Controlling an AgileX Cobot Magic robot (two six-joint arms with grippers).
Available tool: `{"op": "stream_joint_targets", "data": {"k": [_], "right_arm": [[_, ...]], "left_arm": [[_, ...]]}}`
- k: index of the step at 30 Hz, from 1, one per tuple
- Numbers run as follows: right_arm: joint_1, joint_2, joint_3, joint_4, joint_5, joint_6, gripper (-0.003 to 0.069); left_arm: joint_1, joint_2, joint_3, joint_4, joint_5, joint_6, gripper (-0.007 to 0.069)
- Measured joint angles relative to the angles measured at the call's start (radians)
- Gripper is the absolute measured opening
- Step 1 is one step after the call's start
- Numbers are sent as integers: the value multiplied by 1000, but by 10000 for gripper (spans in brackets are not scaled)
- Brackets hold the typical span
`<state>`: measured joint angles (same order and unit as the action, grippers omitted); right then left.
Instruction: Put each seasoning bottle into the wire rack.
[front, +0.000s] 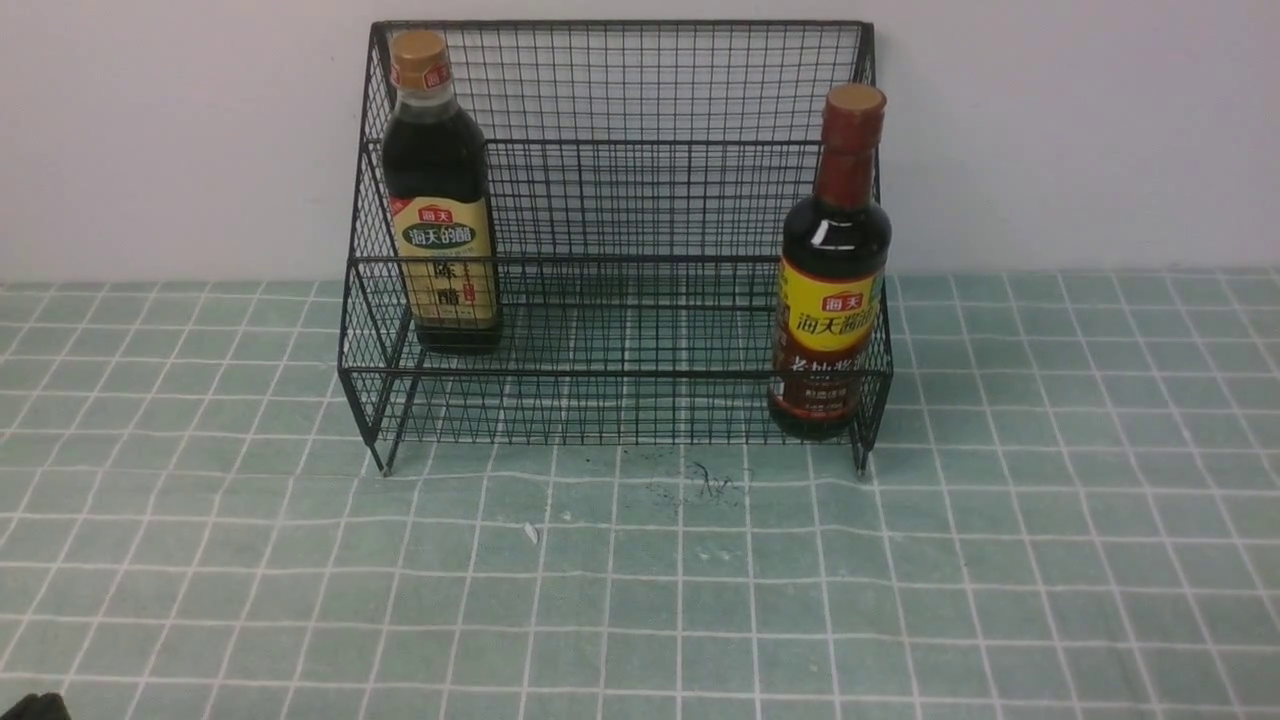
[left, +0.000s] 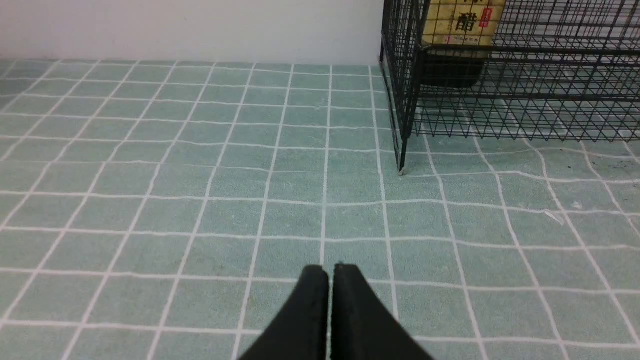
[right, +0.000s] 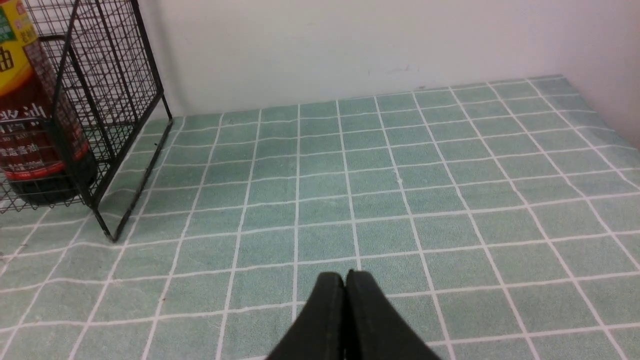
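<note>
Front view count: two seasoning bottles, one wire rack (front: 620, 200); only wrist views show the two grippers' fingertips.
Rack: black mesh, two tiers, tall back against the pale wall (front: 1080, 130), standing on the green checked cloth (front: 640, 600).
Upper tier: the gold-capped bottle (front: 442, 200) stands upright at the rack's left end, dark liquid, beige label.
Lower tier: the red-necked bottle (front: 832, 270) stands upright at the rack's right end behind the front mesh, yellow-and-maroon label.
Middle of rack: bare mesh between the two bottles, which are well apart.
Left gripper (left: 330, 272): fingertips pressed together, holding nothing, low over the cloth, apart from the rack's left front leg.
Right gripper (right: 345, 280): fingertips pressed together, holding nothing, over the cloth, apart from the rack's right side.
Around: dark scuff marks (front: 700, 485) on the cloth just before the rack; a small white fleck (front: 532, 533) nearer the camera.
In the way: only the rack's mesh, crossing the bottles' lower parts.
</note>
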<state>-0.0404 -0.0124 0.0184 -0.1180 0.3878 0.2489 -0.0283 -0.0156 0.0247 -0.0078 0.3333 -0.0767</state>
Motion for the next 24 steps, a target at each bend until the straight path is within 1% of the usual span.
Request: {"op": "stream_joint_targets", "data": {"k": [6, 24], "right_arm": [[0, 0, 0, 0, 0, 0, -14], [0, 0, 0, 0, 0, 20, -14]], "left_arm": [[0, 0, 3, -1, 36, 77, -6], [0, 0, 3, 8, 37, 94, -6]]}}
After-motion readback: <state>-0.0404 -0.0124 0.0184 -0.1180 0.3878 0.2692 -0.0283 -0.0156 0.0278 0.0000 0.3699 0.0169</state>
